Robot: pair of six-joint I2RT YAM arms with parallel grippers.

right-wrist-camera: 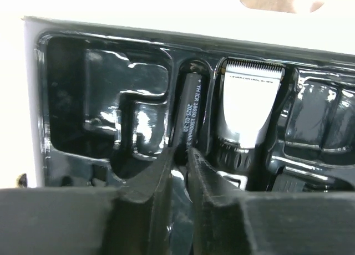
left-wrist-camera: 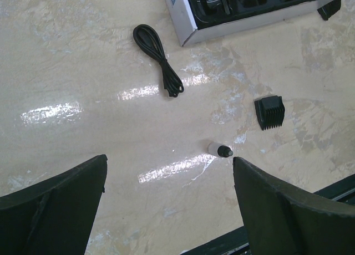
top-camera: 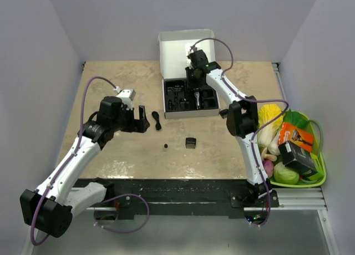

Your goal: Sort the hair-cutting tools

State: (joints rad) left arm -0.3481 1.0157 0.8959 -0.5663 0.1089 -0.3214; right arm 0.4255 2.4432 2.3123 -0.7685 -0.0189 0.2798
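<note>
The black-and-silver clipper (right-wrist-camera: 247, 108) lies in the black tray (top-camera: 176, 102) of the open white box. My right gripper (top-camera: 194, 80) reaches into the tray. In the right wrist view its jaws (right-wrist-camera: 183, 151) are nearly closed at the near end of a black cylinder (right-wrist-camera: 191, 105) lying in the slot left of the clipper. My left gripper (top-camera: 143, 121) is open and empty above the table (left-wrist-camera: 169, 172). The coiled cord (left-wrist-camera: 158, 58) lies ahead of it. A small round bit (left-wrist-camera: 219, 149) sits by its right finger (left-wrist-camera: 288, 205). The square comb guard (left-wrist-camera: 270, 112) is further right.
Another small black piece (top-camera: 223, 113) lies at the box's right corner. A green basket (top-camera: 320, 172) at the right edge holds toy vegetables and a dark box (top-camera: 297, 158). The box lid (top-camera: 180, 50) stands up at the back.
</note>
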